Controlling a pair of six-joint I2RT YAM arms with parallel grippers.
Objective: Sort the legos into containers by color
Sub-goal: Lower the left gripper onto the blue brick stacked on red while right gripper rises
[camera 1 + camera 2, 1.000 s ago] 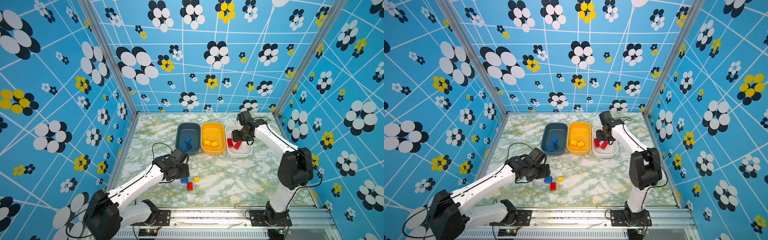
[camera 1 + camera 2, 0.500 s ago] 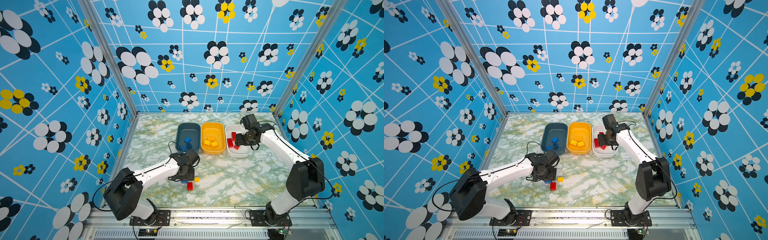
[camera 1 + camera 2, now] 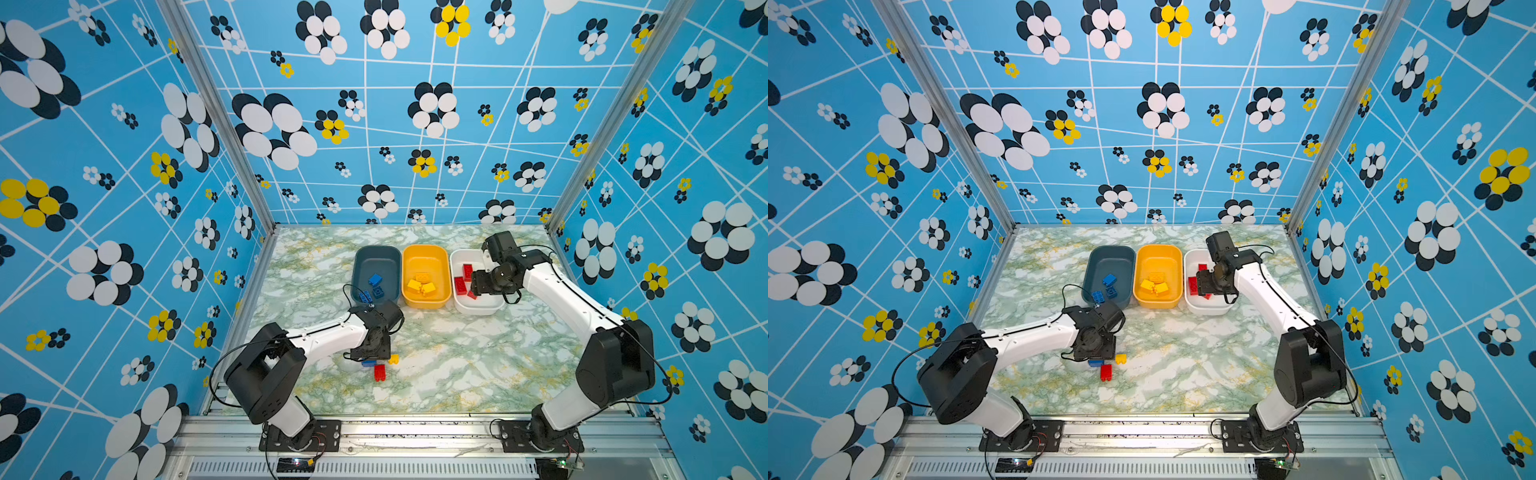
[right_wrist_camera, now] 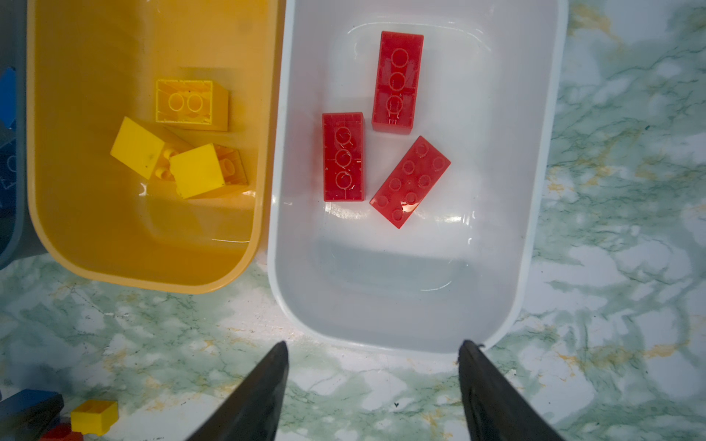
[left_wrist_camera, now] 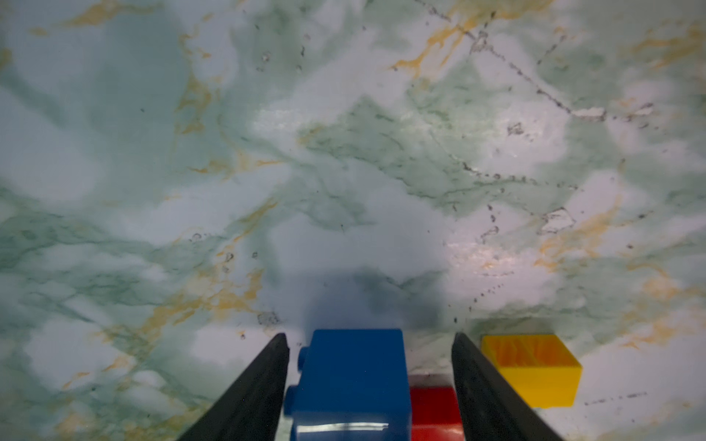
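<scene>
Three loose legos lie together on the marble: a blue brick (image 5: 355, 382), a red brick (image 5: 431, 408) and a small yellow brick (image 5: 535, 370). My left gripper (image 5: 368, 336) is down over them, open, its fingers straddling the blue brick (image 3: 368, 363) with a gap on the red brick's side. The containers stand in a row: a teal tub (image 3: 376, 257) with blue bricks, a yellow tub (image 3: 426, 257) with yellow bricks, and a white tub (image 4: 382, 305) with three red bricks (image 4: 344, 156). My right gripper (image 4: 373, 343) hangs open and empty over the white tub's near rim.
Patterned blue walls (image 3: 124, 249) close in the marble table (image 3: 457, 374) on three sides, and a metal rail (image 3: 415, 424) runs along the front. The yellow tub (image 4: 95, 229) touches the white tub's side.
My left arm swung right and lowered onto the loose bricks, its jaws narrowing around the blue one. My right gripper drew back over the white tub toward its near rim.
</scene>
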